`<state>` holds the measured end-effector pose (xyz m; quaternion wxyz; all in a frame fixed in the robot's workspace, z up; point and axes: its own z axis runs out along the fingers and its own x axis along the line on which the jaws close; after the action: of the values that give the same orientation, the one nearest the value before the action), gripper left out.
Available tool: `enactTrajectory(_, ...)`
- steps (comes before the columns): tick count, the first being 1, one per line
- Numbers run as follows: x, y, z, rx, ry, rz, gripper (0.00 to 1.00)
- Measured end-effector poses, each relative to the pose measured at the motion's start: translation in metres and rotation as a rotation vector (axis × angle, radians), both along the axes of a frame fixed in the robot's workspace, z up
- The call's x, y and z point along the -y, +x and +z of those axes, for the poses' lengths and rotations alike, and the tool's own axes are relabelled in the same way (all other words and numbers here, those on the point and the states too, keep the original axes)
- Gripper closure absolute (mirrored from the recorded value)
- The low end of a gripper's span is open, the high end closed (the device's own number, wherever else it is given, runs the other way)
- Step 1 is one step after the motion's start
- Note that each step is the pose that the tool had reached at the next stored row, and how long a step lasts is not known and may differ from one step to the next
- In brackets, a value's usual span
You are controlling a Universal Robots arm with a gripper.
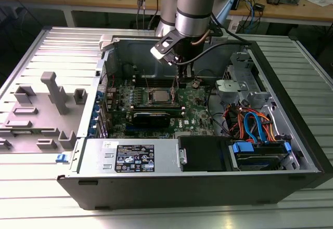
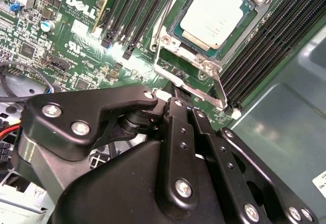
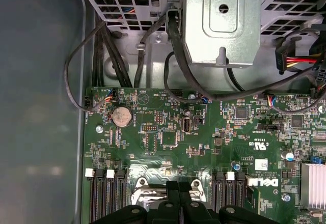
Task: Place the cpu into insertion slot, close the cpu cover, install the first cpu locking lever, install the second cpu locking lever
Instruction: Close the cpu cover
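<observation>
We see small flat square silvery-grey cpu [image 2: 216, 12] seated in square silvery-rimmed insertion slot [image 2: 238, 36] on green motherboard [image 3: 168, 132]. Black gripper [image 2: 175, 95] jaws pressed together, pinching nothing, tips just beside slot's corner, off cpu.

Open computer case [image 1: 171, 187] lies on ribbed metal tabletop [image 1: 41, 208]. Inside you see green motherboard [image 1: 196, 115], power supply [image 1: 130, 156], and blue and orange cables [image 1: 255, 125] toward exterior view's right. Grey plastic fixture [image 1: 54, 91] stands on tabletop at exterior view's left. In first wrist view you find coin cell [image 3: 121, 116] on board, drive cage [image 3: 219, 20] just past board edge.
</observation>
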<state>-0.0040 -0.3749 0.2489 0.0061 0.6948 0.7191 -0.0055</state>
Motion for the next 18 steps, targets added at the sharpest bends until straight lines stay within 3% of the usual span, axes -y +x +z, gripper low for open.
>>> enactTrajectory(18, 0.0001, -0.0059, -0.0007, 0.0, 0.0001, 0.0, 0.89)
